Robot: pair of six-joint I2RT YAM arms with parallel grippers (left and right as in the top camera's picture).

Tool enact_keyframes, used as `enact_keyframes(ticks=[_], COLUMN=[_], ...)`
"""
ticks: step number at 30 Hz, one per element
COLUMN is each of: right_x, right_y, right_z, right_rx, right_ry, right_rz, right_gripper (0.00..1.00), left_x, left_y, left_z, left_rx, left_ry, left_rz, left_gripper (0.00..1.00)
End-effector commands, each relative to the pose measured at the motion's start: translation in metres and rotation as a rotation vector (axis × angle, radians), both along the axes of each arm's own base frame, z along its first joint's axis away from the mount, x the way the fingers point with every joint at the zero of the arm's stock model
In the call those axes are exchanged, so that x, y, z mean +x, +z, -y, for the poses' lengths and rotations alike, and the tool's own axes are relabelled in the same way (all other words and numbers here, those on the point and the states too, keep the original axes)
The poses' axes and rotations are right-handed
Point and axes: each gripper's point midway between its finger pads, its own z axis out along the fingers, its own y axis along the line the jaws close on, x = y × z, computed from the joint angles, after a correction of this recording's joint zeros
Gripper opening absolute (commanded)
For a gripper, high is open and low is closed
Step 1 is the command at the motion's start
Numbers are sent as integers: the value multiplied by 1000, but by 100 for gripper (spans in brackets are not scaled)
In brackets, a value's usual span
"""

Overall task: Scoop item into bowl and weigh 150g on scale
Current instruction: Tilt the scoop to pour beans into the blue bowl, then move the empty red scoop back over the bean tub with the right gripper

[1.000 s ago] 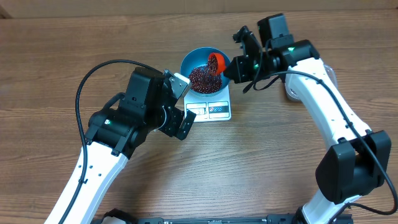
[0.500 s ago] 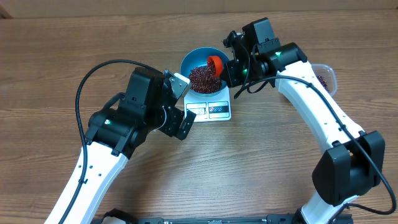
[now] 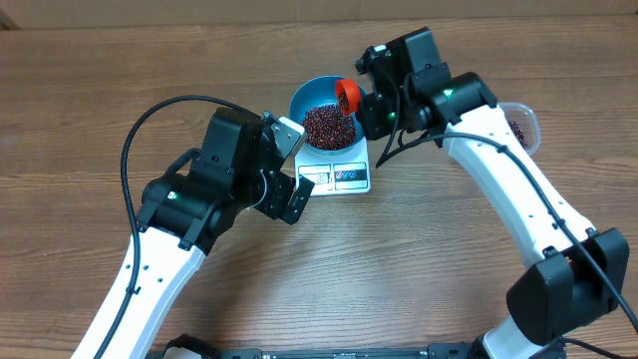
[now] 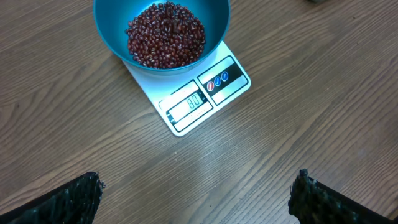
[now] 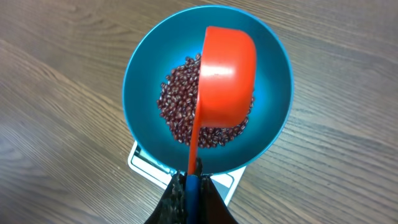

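Dumping: R end effector [image 5: 189, 186] clamps orange plastic scoop [image 5: 227, 74] over round blue bowl [image 5: 273, 93] w/ red-brown beans [image 4: 166, 34] on white square scale [image 4: 155, 93]; L end effector [image 4: 196, 193] wide, empty. Next: check display [image 4: 187, 103].

The right gripper [image 5: 189, 186] has kept the red scoop [image 3: 348, 94] over the bowl [image 3: 299, 100], tipping it further over. The right arm has swung left, uncovering the clear tub [image 3: 521, 122] that it largely hid a second ago.
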Motion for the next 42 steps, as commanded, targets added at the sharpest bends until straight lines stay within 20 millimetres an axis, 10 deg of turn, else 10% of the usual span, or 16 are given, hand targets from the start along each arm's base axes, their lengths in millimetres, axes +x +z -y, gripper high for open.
enact_keyframes(ticks=[1,42], right_x=[1,-3], right_y=[19,17], right_z=[1,-5], right_rx=[-78,-179], right_ry=[16,35], right_rz=[96,145], right_gripper=[4,4], left_x=[-2,-2], left_y=[-2,-1], left_z=[0,0], left_rx=[0,0], left_ry=[-20,-20], left_rz=[-3,-3], left_gripper=[100,100])
